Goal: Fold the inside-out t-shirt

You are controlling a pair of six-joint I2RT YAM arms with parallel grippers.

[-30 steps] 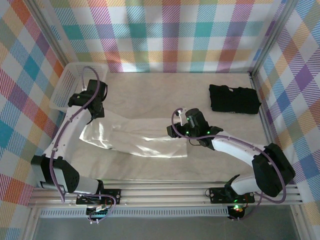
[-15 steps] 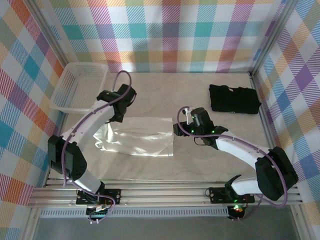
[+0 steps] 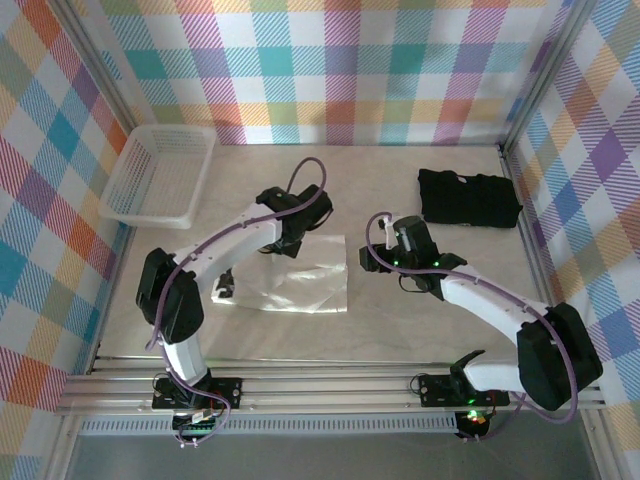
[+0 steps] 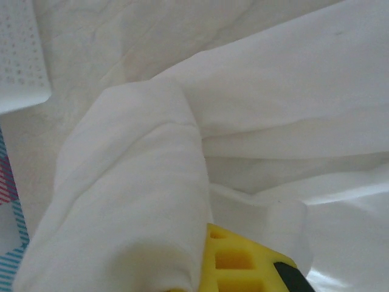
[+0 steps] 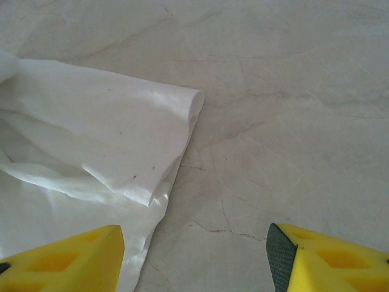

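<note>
Seen from above, the inside-out t-shirt [image 3: 305,282] lies on the pale table [image 3: 420,310], near the middle and slightly left. It is a thin white garment, already doubled into a rough rectangle. A white basket [image 3: 160,175] sits at the far left and a black folded garment [image 3: 468,197] at the far right, both well apart from the shirt.

The left arm reaches across so that the left gripper [image 3: 283,245] sits over the shirt's far edge. It is closed on a bunch of the cloth. In the left wrist view, the fabric drapes thickly over one yellow finger [image 4: 234,261].

The right gripper [image 5: 194,258] hangs open just right of the shirt, holding nothing. Its two yellow fingers frame bare table, and the shirt's right edge [image 5: 182,115] curls up slightly in front of them.

Several things could go wrong from here. Nothing pins the right edge, so a pull by the left arm would likely drag the whole shirt instead of folding one layer. The thin cloth could also slip from the pinch, or be let go bunched, which would leave a lumpy, crooked fold. The curled edge may flip over if the right gripper brushes it.
</note>
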